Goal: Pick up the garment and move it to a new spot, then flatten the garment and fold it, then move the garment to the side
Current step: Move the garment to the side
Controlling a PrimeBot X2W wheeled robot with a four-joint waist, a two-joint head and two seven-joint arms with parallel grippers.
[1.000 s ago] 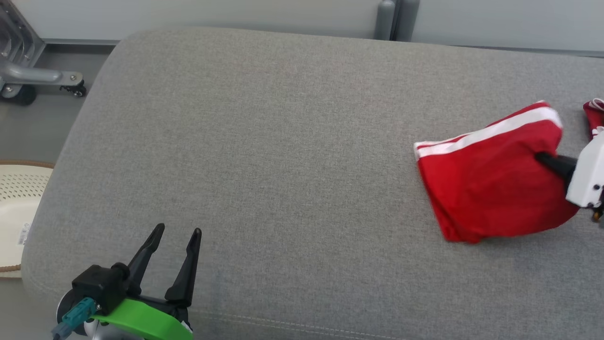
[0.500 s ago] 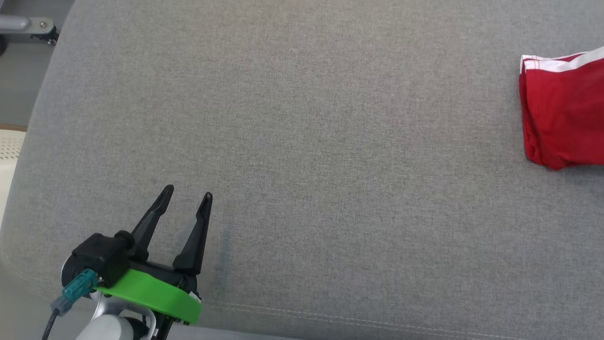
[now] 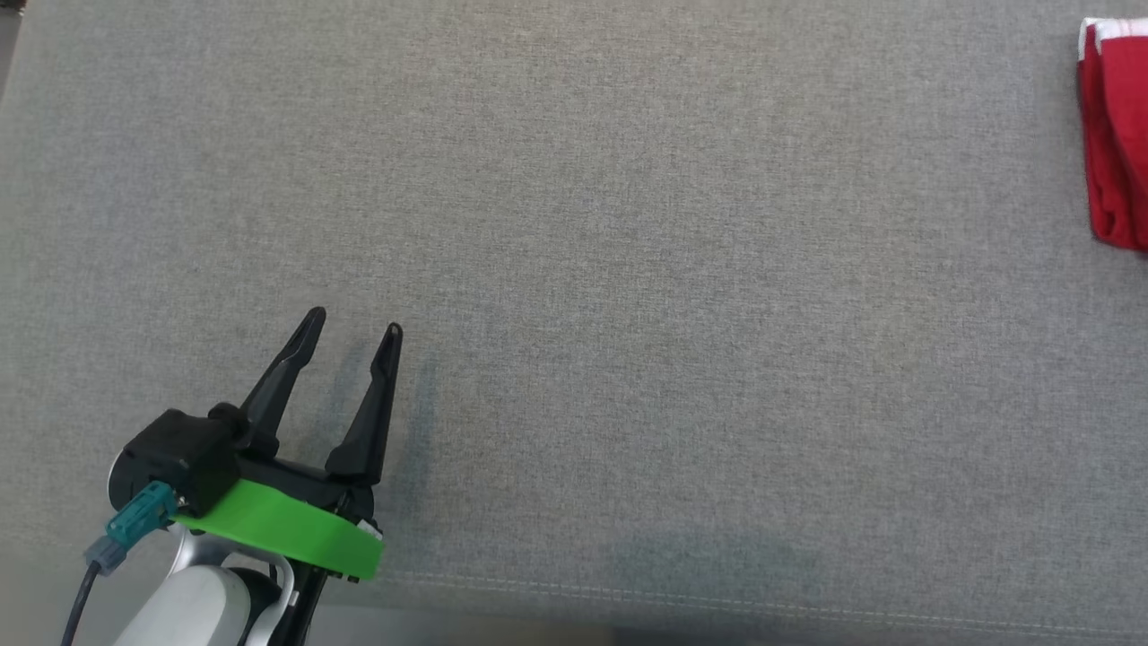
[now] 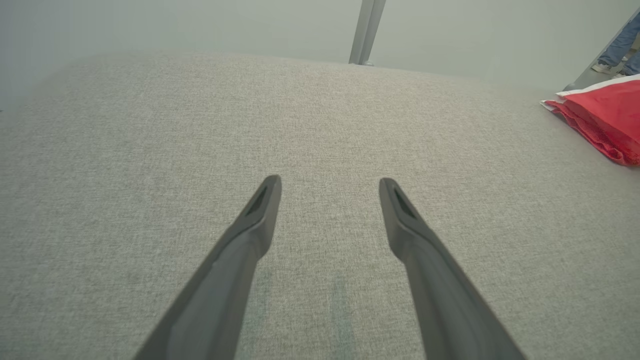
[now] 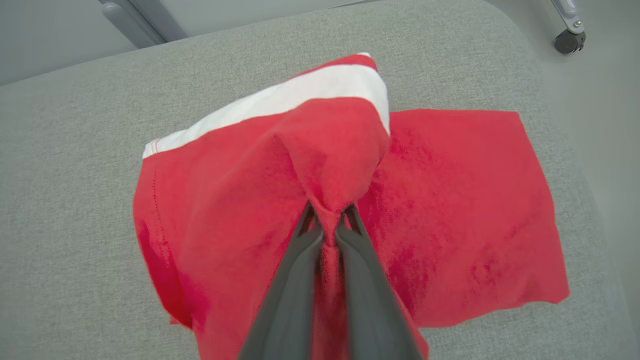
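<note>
The right hand (image 5: 329, 214), two slim dark tapered fingers, is clamped on a pinched peak of the garment (image 5: 225, 210). The garment is soft red cloth with a white band, draped and creased on the padded grey woven worktop (image 5: 65, 175). Well apart from the garment, the left hand (image 3: 353, 323) stands wide over the weave, holding nothing.

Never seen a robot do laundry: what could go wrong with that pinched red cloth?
1. The right gripper pinches just a small bunched ridge of the red garment; it might slip out on lifting.
2. The garment lies near the rounded edge of the cushion, floor beyond; a drag could tip it off.
3. The left gripper hangs open far away, so no help.
</note>
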